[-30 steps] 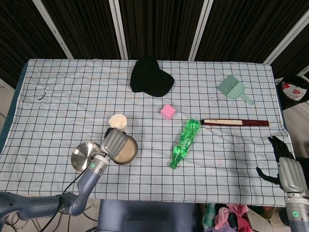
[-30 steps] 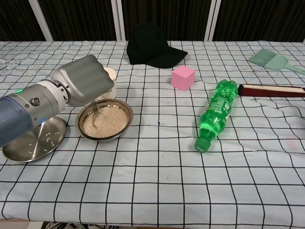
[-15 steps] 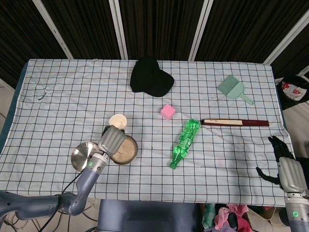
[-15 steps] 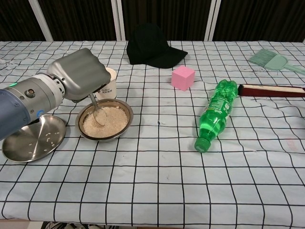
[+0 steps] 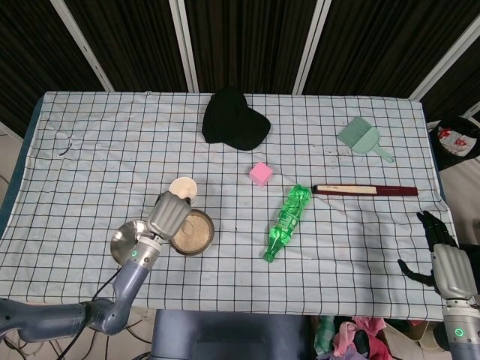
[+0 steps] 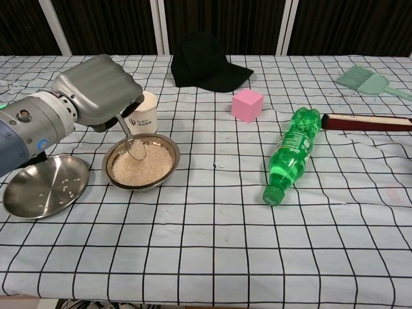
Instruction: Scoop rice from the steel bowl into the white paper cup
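In the lower left of the head view, the left hand (image 5: 170,215) is seen from above, over the far-left edge of the steel bowl (image 5: 196,232), and what it holds is hidden beneath it. The chest view supplies this: the left hand (image 6: 96,90) is closed around the handle of a spoon (image 6: 129,140), whose bowl is lifted just above the rice (image 6: 143,166) and is loaded with grains. The steel bowl (image 6: 141,183) is shown in the left centre of the chest view, and the white paper cup (image 6: 143,114) is placed just behind it, upright, with dark print on its side; only its open rim is shown in the head view (image 5: 183,188). To the left of the bowl, a flat steel plate (image 6: 44,187) is seen, and the few loose grains on it are resolved only in the chest view.

The right hand (image 5: 448,264) is shown only in the head view, at the lower right corner over the table's right edge, with dark fingers spread apart and nothing held.

A green bottle (image 6: 291,152) is laid on its side right of centre.
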Robot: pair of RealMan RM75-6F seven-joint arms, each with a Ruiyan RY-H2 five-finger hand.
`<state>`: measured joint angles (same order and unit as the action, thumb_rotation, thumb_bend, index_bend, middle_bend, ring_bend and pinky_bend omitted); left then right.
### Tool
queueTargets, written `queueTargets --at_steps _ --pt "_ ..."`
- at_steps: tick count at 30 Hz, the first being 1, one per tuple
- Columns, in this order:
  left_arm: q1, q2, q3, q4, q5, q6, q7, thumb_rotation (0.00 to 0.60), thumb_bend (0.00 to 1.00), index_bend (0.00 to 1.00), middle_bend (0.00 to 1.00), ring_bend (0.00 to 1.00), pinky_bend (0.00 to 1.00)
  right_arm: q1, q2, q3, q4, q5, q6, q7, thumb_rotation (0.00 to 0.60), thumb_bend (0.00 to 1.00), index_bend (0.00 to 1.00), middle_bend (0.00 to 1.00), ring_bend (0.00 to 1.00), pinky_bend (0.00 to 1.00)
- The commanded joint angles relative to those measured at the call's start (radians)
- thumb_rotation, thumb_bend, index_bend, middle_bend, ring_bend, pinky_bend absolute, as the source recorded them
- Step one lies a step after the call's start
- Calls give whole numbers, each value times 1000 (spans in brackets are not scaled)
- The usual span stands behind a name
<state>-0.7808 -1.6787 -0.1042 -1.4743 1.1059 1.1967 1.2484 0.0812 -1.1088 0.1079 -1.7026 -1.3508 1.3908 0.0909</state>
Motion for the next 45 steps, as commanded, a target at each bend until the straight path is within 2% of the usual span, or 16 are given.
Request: queueTargets --at_steps 1,11,23,33,35,45 --pt "4 9 -4 -4 6 7 -20 600 484 783 1000 1000 1000 0 -1 0 0 -1 1 -1 600 207 0 0 0 174" --pt "26 9 -10 5 25 31 -119 600 483 783 1000 1000 1000 -1 0 0 0 0 1 -1 600 207 0 0 0 174" --pt "24 21 -40 2 45 51 -167 600 483 782 1000 1000 1000 -1 0 0 0 -1 3 -2 600 207 0 0 0 174" --pt "3 39 -92 -3 28 57 -165 600 483 782 1000 1000 1000 -1 0 1 1 -1 3 -2 600 207 0 0 0 174" --pt "-8 44 -113 13 11 50 -163 600 483 782 1000 1000 1000 -1 0 1 2 0 3 -2 600 207 0 0 0 174" --pt "-51 19 -155 111 -45 14 -171 600 484 782 1000 1000 1000 0 0 2 3 4 1 -5 600 207 0 0 0 174"
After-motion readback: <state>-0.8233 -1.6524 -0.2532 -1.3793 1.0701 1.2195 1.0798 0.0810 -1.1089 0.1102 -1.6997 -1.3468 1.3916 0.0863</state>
